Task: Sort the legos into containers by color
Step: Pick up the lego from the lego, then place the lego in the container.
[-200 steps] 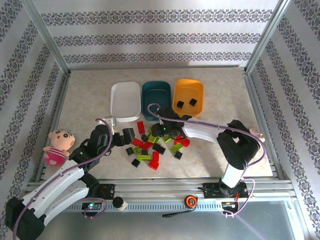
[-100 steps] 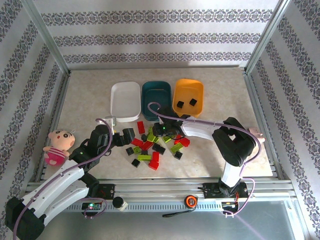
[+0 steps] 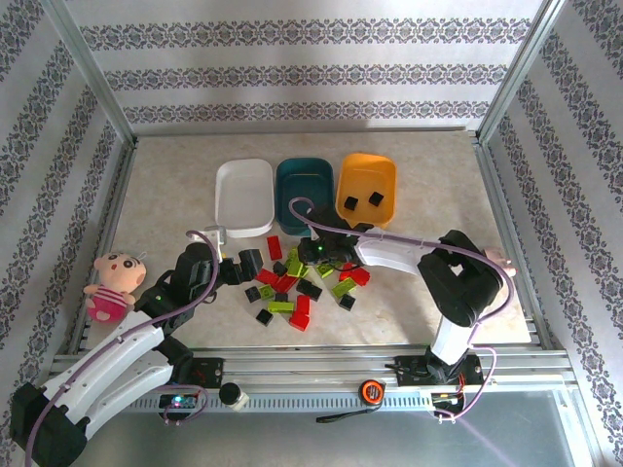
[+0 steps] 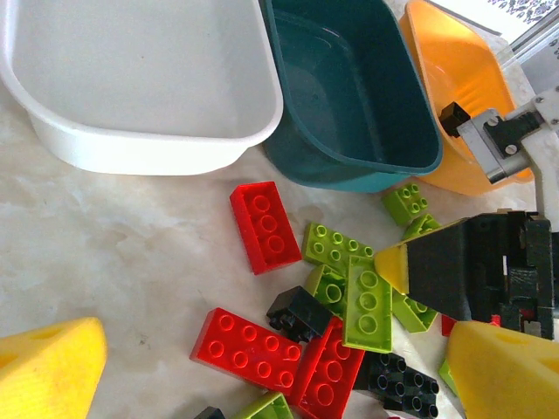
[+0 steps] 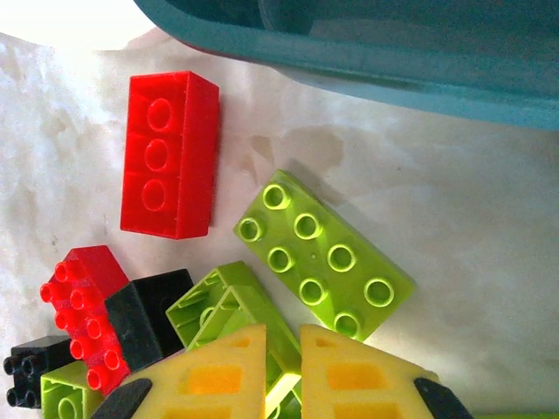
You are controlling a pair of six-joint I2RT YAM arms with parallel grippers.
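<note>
Red, lime and black legos [image 3: 292, 287] lie heaped in front of the containers: a white tub [image 3: 243, 195], a teal tub [image 3: 304, 185] and an orange tub [image 3: 366, 185] with two black bricks [image 3: 362, 200] in it. My right gripper [image 5: 284, 349] is low over the heap's far side, shut on the wall of an upturned lime brick [image 5: 240, 301]. Beside it lie a flat lime brick [image 5: 323, 253] and a red brick [image 5: 169, 153], just below the teal tub's wall [image 5: 393, 52]. My left gripper [image 4: 279, 384] stands open at the heap's left with nothing between its fingers [image 4: 48, 367].
A pink plush doll [image 3: 112, 282] sits at the table's left edge. A tape measure [image 3: 371, 391] rests on the front rail. In the left wrist view the white tub [image 4: 131, 140], teal tub [image 4: 349, 166] and orange tub [image 4: 463, 87] stand close behind the bricks.
The right gripper's fingers have closed onto the lime brick, and that arm's elbow shifted slightly. The left arm has stayed still and open.
</note>
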